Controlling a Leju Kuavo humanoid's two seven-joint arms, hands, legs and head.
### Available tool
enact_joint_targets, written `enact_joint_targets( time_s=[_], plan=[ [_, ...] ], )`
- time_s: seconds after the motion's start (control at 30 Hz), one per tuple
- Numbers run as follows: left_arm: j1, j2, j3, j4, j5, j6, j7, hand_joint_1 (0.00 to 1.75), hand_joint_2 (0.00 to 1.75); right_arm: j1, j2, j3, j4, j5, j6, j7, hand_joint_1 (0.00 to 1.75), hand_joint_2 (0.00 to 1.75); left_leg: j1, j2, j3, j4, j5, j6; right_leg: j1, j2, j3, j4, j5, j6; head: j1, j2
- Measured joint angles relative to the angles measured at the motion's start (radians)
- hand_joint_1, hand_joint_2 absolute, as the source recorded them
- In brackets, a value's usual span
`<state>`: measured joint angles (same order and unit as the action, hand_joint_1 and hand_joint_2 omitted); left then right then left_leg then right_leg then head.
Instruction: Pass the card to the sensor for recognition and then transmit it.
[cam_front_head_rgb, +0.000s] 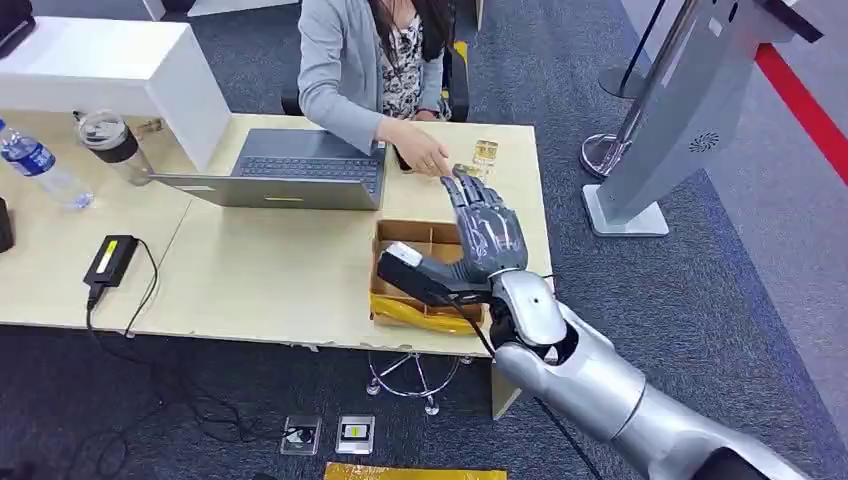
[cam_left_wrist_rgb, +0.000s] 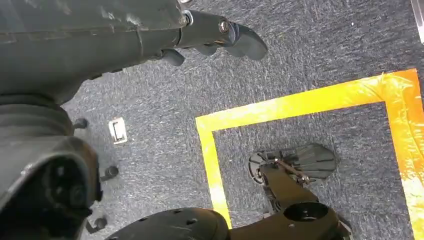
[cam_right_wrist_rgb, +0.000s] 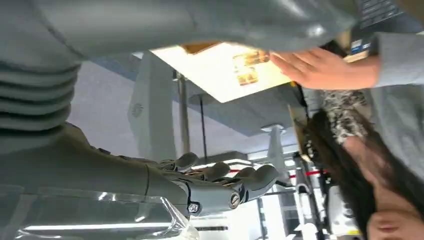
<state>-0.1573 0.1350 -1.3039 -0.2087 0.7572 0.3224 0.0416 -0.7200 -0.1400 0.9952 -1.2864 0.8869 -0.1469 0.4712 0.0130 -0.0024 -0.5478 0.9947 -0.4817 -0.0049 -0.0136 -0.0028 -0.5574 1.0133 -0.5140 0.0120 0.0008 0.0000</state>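
Observation:
My right hand (cam_front_head_rgb: 487, 232) reaches out flat over the light wooden table (cam_front_head_rgb: 270, 270), above a cardboard box (cam_front_head_rgb: 412, 240), fingers straight and apart with nothing in them. In the right wrist view the fingers (cam_right_wrist_rgb: 235, 185) are bare as well. Its fingertips almost meet a seated person's hand (cam_front_head_rgb: 422, 150), which rests on the table; a small dark item lies beside the person's hand, too small in view to tell what it is. The grey sensor stand (cam_front_head_rgb: 690, 110) rises from the carpet to the right of the table. My left hand (cam_left_wrist_rgb: 220, 32) hangs over the carpet, holding nothing.
A laptop (cam_front_head_rgb: 290, 170) stands open before the person. A small gold-coloured packet (cam_front_head_rgb: 486, 152) sits near the table's far right corner. A water bottle (cam_front_head_rgb: 35, 165), a jar (cam_front_head_rgb: 112, 142) and a power brick (cam_front_head_rgb: 110, 258) lie to the left. Yellow tape (cam_left_wrist_rgb: 300, 105) marks the floor.

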Motion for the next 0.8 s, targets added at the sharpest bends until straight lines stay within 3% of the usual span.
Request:
enact_joint_targets(
  time_s=[0.33,0.53,0.8],
  plan=[
    [0.026,0.000,0.038,0.001,0.047,0.026,-0.034,0.00,0.00,0.185,-0.098,-0.095,-0.248,0.027,-0.042,0.120,0.00,1.75,0.000,0.001,0.000,0.000,-0.001,0.000,0.000,0.000,0.000,0.000,0.000,0.000,0.000,0.000],
    [0.031,0.000,0.066,0.001,0.062,0.044,-0.034,0.00,0.00,0.264,-0.133,-0.126,-0.424,0.070,-0.082,0.125,0.00,1.75,0.000,0.002,0.000,0.000,-0.001,0.000,0.000,0.000,0.000,0.000,0.000,0.000,0.000,0.000],
    [0.031,-0.004,0.093,0.001,0.070,0.053,-0.032,0.00,0.00,0.330,-0.139,-0.118,-0.509,0.120,-0.088,0.122,0.00,1.75,0.000,0.002,0.000,0.000,-0.001,0.000,0.000,0.000,0.000,0.000,0.000,0.000,0.000,0.000]
  ],
)
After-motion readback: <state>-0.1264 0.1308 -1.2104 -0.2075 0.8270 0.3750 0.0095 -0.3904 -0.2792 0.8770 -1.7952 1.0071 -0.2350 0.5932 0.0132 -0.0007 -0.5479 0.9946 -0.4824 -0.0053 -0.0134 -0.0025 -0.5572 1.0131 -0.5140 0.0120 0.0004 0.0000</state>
